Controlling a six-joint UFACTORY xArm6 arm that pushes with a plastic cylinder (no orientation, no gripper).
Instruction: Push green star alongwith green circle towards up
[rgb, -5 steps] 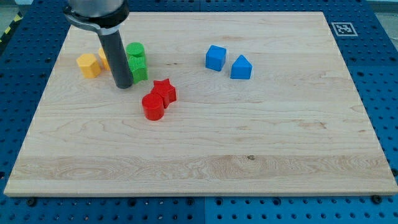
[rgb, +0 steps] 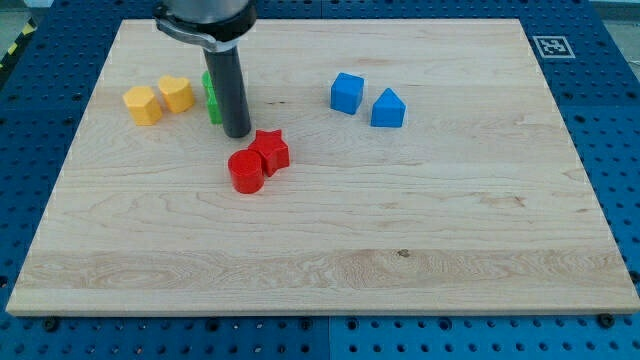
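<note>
A pale wooden board (rgb: 330, 250) lies on a blue perforated table (rgb: 620, 120), with a small black-and-white marker tag (rgb: 548, 45) at the board's top right corner.

Near the view's left, two yellow blocks sit side by side: a yellow hexagon-like block (rgb: 142, 104) and, just to its right, a yellow heart (rgb: 177, 93). Below and to the right of this group, a red cylinder (rgb: 245, 171) touches a red star (rgb: 270, 151) at its upper right. Well apart, toward the view's right, a blue cube (rgb: 347, 92) stands beside a blue block with a sloped top (rgb: 387, 108).

No containers are on the board.

The dark rod comes down from the view's top, and my tip (rgb: 237, 133) rests on the board just above and left of the red star. The rod has no jaws and holds nothing.

The green blocks (rgb: 212, 98) are almost wholly hidden behind the rod; only a thin green sliver shows at its left edge, right of the yellow heart. Their shapes cannot be made out.
</note>
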